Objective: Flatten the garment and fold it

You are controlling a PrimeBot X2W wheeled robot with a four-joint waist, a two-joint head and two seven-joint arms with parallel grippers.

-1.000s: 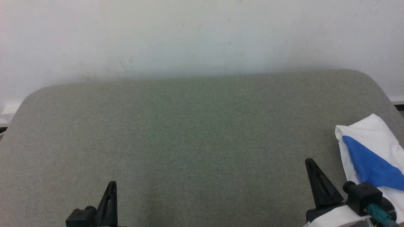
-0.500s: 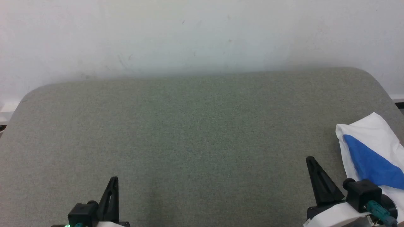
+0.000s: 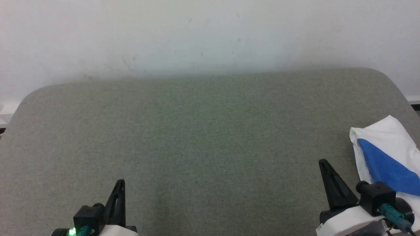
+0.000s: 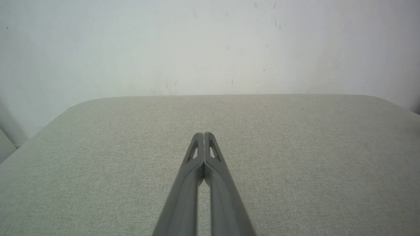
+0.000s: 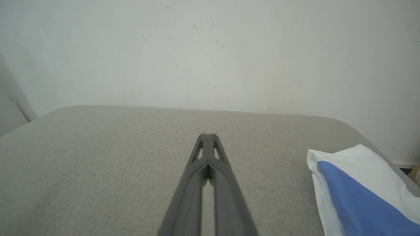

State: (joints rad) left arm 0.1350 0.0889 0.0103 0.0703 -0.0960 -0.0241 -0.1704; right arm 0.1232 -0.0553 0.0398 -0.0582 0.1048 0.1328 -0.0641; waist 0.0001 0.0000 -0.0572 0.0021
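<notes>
Head view: a grey-green, cloth-covered worktop [image 3: 210, 137] with rounded far corners is seen before a pale, lightly scuffed wall [image 3: 210, 36]. The left pincer [image 3: 119, 184] is shown at the lower left and the right pincer [image 3: 324, 165] at the lower right, each presented as a single dark tapered profile pointing away from the robot. The garment [image 3: 382, 141] is found at the right edge of the worktop – a bunched white mass with a bright blue wedge across it, cut off by the picture's right border. It lies to the right of the right pincer, whose tip is held apart from it. Left wrist view: the left pincer [image 4: 204, 135] is seen closed, its two grey fingers pressed together at the tips with nothing gripped between them. Bare worktop [image 4: 98, 157] is seen beneath and beyond it, and the wall [image 4: 210, 49] rises behind the far edge. Right wrist view: the right pincer [image 5: 207, 136] is likewise seen closed and empty, the fingers meeting at the tips above the worktop [image 5: 98, 157]. The garment [image 5: 354, 157] is shown at the lower right, near the worktop's right edge – white cloth along the top and left, and a blue panel running down to the picture's corner. It is well clear of the fingertips and is touched by neither pincer.
</notes>
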